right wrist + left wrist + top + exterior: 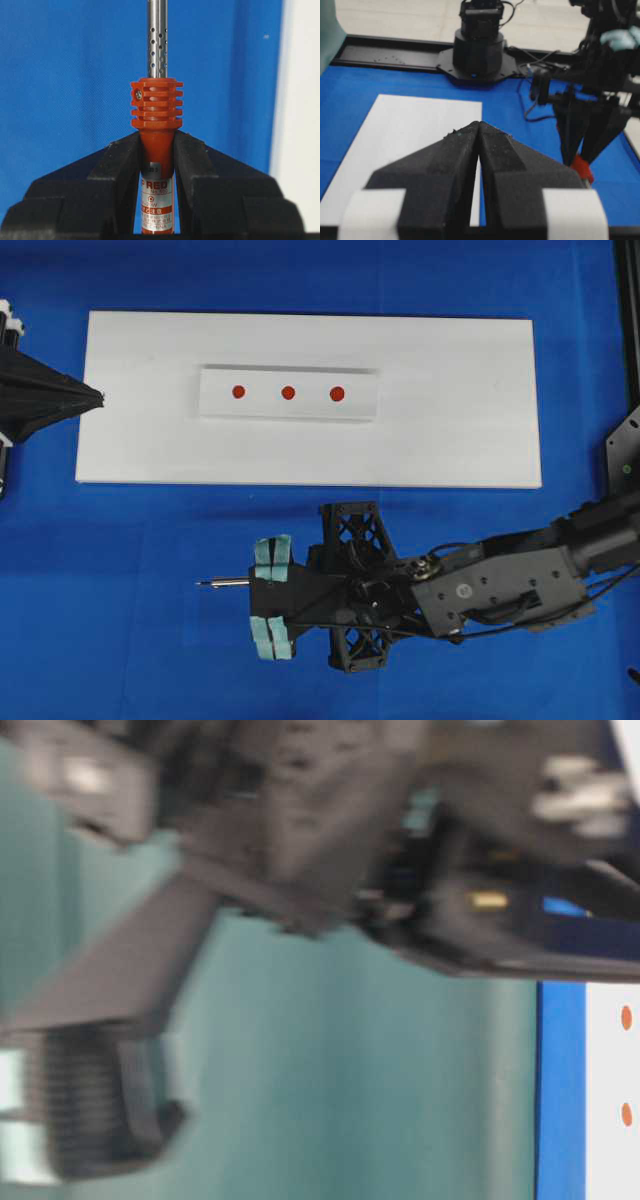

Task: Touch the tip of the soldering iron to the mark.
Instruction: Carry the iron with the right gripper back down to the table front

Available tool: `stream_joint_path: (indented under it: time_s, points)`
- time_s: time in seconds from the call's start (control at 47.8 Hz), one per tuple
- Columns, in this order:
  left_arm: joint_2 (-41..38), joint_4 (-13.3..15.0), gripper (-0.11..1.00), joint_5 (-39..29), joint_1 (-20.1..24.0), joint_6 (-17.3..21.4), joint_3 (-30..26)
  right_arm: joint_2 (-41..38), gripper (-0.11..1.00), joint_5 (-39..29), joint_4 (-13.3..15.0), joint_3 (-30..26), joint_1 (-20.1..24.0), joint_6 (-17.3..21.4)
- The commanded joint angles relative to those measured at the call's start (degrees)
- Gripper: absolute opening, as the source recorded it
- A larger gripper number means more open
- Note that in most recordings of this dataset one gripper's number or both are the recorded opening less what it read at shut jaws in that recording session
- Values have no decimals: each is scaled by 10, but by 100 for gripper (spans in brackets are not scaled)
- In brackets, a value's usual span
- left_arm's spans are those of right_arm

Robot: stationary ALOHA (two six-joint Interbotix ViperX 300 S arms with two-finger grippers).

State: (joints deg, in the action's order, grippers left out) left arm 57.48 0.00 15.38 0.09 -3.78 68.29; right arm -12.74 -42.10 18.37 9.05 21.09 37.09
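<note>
From above, the right claw [271,597] clamped the soldering iron [225,583] over blue cloth, tip pointing left, well apart from the red marks [288,393]; the left claw [98,397] sat shut and empty. Its wrist view showed the red handle [156,150] pinched: light, stiff, probably slick, best gripped there.

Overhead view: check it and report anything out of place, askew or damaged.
Nothing stands out. The white board lies square on the blue table, its raised strip carrying three evenly spaced red marks. The right gripper holds the soldering iron straight, off the board. The left gripper rests shut at the board's edge.
</note>
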Motion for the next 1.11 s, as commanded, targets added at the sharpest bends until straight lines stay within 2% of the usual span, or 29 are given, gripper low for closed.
stream_joint_path:
  time_s: [0.0, 0.439, 0.628, 1.088]
  points:
    - [-2, -1, 0, 4, 0, 0, -5, -4, 6, 41, -9, 7, -8, 2]
    - [-2, -1, 0, 4, 0, 0, -5, -80, 6, 171, -21, 30, -12, 4]
    - [-2, -1, 0, 4, 0, 0, -5, -91, 6, 173, -34, 30, -19, 5]
    - [-2, -1, 0, 4, 0, 0, -5, -90, 6, 173, -37, 31, -31, 8]
